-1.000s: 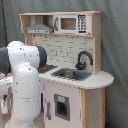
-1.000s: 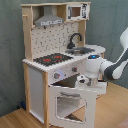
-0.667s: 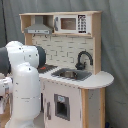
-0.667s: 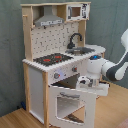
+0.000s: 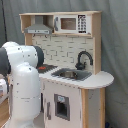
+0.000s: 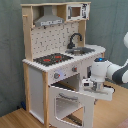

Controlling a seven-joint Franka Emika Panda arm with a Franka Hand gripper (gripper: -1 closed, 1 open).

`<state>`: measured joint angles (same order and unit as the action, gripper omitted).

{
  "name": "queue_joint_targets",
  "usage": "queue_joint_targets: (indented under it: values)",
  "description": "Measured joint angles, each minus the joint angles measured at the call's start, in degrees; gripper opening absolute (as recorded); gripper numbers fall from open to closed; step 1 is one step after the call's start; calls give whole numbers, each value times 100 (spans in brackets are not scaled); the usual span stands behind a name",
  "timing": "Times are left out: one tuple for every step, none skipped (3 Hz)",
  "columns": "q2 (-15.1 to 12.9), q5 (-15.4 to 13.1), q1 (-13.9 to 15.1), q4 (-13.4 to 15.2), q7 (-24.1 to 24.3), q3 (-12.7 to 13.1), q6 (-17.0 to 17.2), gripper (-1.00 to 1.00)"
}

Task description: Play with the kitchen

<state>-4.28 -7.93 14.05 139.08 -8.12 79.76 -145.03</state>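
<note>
Centrally, the kitchen (image 6: 55,65) stands on a wooden floor against a grey curtain in both exterior views, a tall white and light-wood toy unit (image 5: 75,75). Its oven door (image 6: 75,102) hangs open, tilted outward, with its window showing in the second exterior view. The robot arm (image 5: 22,85) fills the first exterior view's left, bulky and white, blocking the lower front of the unit there. In the second exterior view the arm reaches in from the second exterior view's right, and the gripper (image 6: 95,85) reaches down behind the free edge of the open door; I cannot tell how its fingers stand. Up top are the hood (image 6: 50,21) and the small microwave (image 5: 72,23). On the counter lie the black-red hob (image 6: 52,59) and the sink (image 5: 70,75), with the black faucet (image 5: 83,59) curving over it. Smallest are the knobs (image 6: 56,76) on the front panel.
</note>
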Motion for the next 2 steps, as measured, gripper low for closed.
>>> queue_joint_targets:
  values:
    - [9,-5,-1,-5,471,321,-165,-100]
    - [69,-14,6,-54,769,534,-255,-100]
